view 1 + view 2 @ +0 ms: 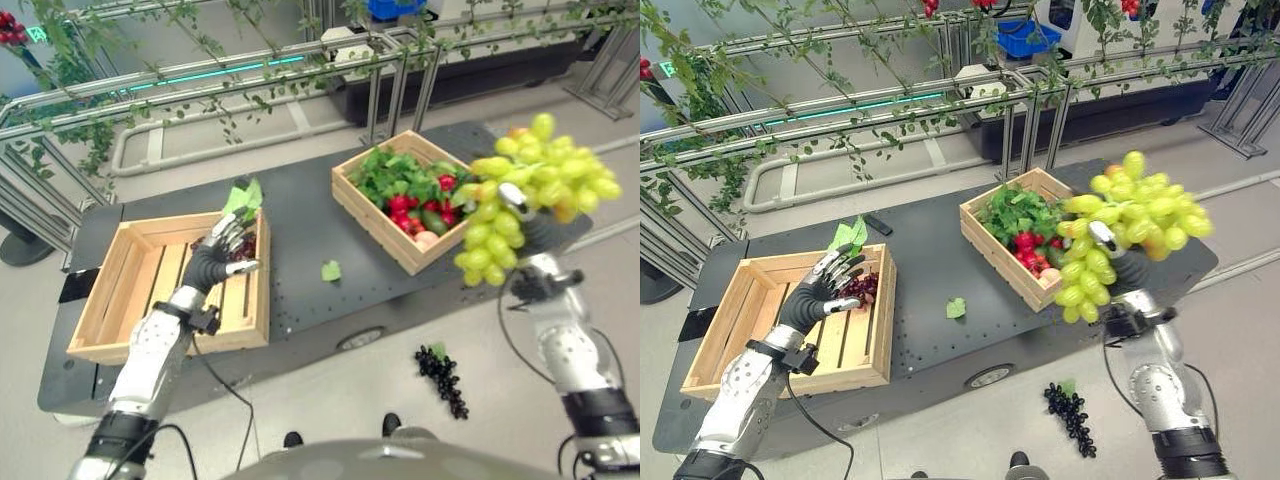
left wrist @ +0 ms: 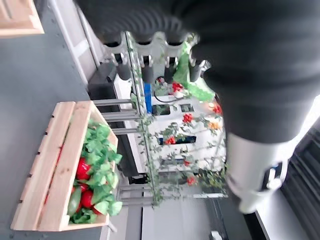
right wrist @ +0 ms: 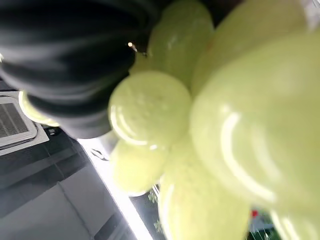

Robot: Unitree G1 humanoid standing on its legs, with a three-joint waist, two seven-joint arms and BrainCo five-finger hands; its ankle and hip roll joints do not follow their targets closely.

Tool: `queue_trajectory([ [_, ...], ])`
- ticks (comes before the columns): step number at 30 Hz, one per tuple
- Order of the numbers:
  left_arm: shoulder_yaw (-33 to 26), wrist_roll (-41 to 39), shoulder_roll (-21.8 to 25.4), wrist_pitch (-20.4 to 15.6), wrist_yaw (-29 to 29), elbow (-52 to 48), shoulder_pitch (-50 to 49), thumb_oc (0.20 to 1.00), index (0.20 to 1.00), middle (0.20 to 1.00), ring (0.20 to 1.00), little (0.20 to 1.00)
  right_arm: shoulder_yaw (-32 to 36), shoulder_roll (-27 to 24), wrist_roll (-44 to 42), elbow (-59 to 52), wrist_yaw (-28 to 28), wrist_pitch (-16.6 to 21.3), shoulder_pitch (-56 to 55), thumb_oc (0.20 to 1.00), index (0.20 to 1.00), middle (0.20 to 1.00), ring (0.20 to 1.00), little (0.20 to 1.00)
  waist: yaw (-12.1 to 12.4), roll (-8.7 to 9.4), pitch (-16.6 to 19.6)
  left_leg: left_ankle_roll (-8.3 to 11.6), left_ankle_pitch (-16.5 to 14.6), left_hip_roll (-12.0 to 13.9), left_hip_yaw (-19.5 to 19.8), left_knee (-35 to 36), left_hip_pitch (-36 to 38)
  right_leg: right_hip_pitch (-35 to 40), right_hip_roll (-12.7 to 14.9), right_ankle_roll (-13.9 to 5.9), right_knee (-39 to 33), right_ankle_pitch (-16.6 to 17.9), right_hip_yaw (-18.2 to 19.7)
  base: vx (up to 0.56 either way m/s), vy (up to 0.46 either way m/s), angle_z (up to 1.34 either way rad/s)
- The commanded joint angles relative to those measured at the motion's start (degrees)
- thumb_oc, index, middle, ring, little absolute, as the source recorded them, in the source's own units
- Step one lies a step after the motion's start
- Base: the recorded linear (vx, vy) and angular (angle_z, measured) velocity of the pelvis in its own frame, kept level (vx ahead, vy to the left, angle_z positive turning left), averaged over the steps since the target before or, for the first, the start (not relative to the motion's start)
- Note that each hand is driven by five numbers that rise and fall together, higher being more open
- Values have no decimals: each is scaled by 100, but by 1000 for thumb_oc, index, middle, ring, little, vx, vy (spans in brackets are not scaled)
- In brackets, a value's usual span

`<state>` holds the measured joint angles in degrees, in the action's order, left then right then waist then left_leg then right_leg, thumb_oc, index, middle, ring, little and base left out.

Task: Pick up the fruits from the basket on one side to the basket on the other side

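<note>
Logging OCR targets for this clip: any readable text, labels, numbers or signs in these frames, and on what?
No readable text in any view.
A small green lit sign at the far left behind the railing: too small to read.
The two wooden crates, the dark table and the green grapes held up in the right hand carry no visible print.

A dark low surface (image 1: 300, 240) stands on a pale grey floor (image 1: 340, 400). Behind it run metal railings (image 1: 890, 110) twined with leafy vines (image 1: 730, 150). Beyond them sits what may be a blue bin (image 1: 1025, 38).
</note>
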<state>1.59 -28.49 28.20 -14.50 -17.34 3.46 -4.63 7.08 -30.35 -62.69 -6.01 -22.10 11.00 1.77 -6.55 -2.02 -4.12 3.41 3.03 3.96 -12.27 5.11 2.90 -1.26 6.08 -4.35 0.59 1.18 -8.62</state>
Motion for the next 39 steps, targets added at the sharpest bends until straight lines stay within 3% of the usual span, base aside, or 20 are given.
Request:
queue_trajectory([
  [1,-279,-243,143,-433,111,-245,118,1000,1000,1000,1000,1000,444,-91,195,-203,197,664,266,200,200,200,200,200,-96,186,105,-140,-543,-58,17,-265,197,-322,153,-352,1003,-390,269,0,0,0],
  [5,-358,-301,-57,-558,154,-282,95,1000,1000,1000,1000,1000,939,-415,582,-94,392,735,110,200,200,200,200,200,-302,164,3,-104,-581,70,-87,-449,128,-592,-17,-289,1379,-550,494,-39,-60,-3],
  [11,-432,-299,-194,-601,207,-407,-8,1000,1000,1000,1000,1000,1294,-530,615,-167,378,786,-97,200,200,200,200,200,-418,196,38,-23,-679,264,-245,-755,120,-609,-249,-146,1296,-631,683,7,-146,-25],
  [12,-469,-225,-205,-619,194,-500,-67,1000,1000,1000,1000,1000,1486,-607,611,-203,348,830,-189,200,200,200,200,200,-486,307,-1,40,-717,414,-264,-1323,-39,-423,-405,8,1056,-641,820,12,-218,-42],
  [13,-467,-225,-204,-618,192,-502,-68,1000,1000,1000,1000,1000,1490,-605,609,-204,346,830,-193,200,200,200,200,200,-479,303,-9,46,-741,431,-262,-1375,-57,-410,-416,15,1039,-631,822,20,-375,-60],
  [14,-482,-204,-224,-622,197,-562,-116,1000,1000,1000,1000,1000,1602,-622,599,-266,301,843,-301,200,200,200,200,200,-489,392,-68,67,-603,546,-111,-1888,-214,-275,-537,129,883,-608,969,-1,-164,-48],
  [16,-476,-186,-224,-619,217,-572,-112,1000,1000,1000,1000,1000,1649,-656,643,-315,303,864,-340,200,200,200,200,200,-452,410,-163,119,-474,602,113,-2271,-365,-182,-626,203,813,-580,1042,-32,-181,-33],
  [17,-470,-209,-251,-614,196,-588,-111,1000,1000,1000,1000,1000,1688,-675,649,-310,299,882,-356,200,200,200,200,200,-413,448,-245,141,-343,554,323,-2500,-539,-134,-670,254,765,-556,1118,-65,-157,-35],
  [19,-488,-156,-314,-634,285,-607,-153,1000,1000,1000,1000,1000,1638,-662,676,-284,335,935,-318,200,200,200,200,200,-330,491,-345,79,-463,290,681,-2692,-760,-125,-737,296,726,-557,1307,-67,-80,-55],
  [20,-525,-90,-366,-642,378,-629,-198,1000,1000,1000,1000,1000,1566,-683,790,-256,387,941,-276,200,200,200,200,200,-192,482,-408,-11,-708,-197,1110,-2659,-889,-183,-825,289,789,-531,1559,-45,-12,-66],
  [22,-719,40,-446,-768,651,-605,-249,1000,1000,1000,1000,1000,1380,-667,949,-174,444,1016,-161,200,200,200,200,200,-76,483,-492,-158,-1064,-818,1666,-2345,-993,-281,-942,154,761,-349,2081,-38,22,-120],
  [25,-847,20,-495,-833,651,-657,-313,1000,1000,1000,1000,1000,1292,-636,1049,-140,450,970,-40,200,200,200,200,200,-109,470,-466,-282,-1208,-833,1621,-2143,-835,-381,-1003,55,713,-233,2393,-44,108,-123],
  [29,-918,228,-543,-938,815,-620,-273,1000,1000,1000,1000,1000,1231,-442,1292,-27,605,1028,25,200,200,200,200,200,-186,395,-376,-351,-1181,-774,1177,-1701,-656,-554,-948,-101,664,-147,2588,-35,134,-82],
  [34,-1017,616,-439,-1078,1062,-717,-296,1000,1000,1000,1000,1000,1058,-445,1489,74,832,1096,257,200,200,200,200,200,-217,382,-415,-506,-1475,-795,680,-1845,-553,-797,-940,-298,935,-128,2970,-59,158,-65],
  [36,-1114,790,-391,-1123,1148,-763,-358,1000,1000,1000,1000,1000,1011,-361,1612,11,846,1069,260,200,200,200,200,200,-232,391,-470,-591,-1550,-824,392,-1828,-500,-954,-919,-468,907,90,3231,-136,171,-75],
  [38,-1169,791,-400,-1130,1171,-750,-359,1000,1000,1000,1000,1000,1033,-351,1678,-12,869,1058,239,200,200,200,200,200,-225,423,-484,-592,-1508,-818,246,-1800,-537,-1066,-882,-546,837,243,3258,-170,59,-97],
  [39,-1240,824,-400,-1142,1258,-747,-356,1000,1000,1000,1000,1000,1044,-317,1662,-9,903,1089,255,200,200,200,200,200,-198,441,-527,-574,-1498,-783,64,-1759,-542,-1211,-798,-604,778,399,3061,-215,41,-104],
])
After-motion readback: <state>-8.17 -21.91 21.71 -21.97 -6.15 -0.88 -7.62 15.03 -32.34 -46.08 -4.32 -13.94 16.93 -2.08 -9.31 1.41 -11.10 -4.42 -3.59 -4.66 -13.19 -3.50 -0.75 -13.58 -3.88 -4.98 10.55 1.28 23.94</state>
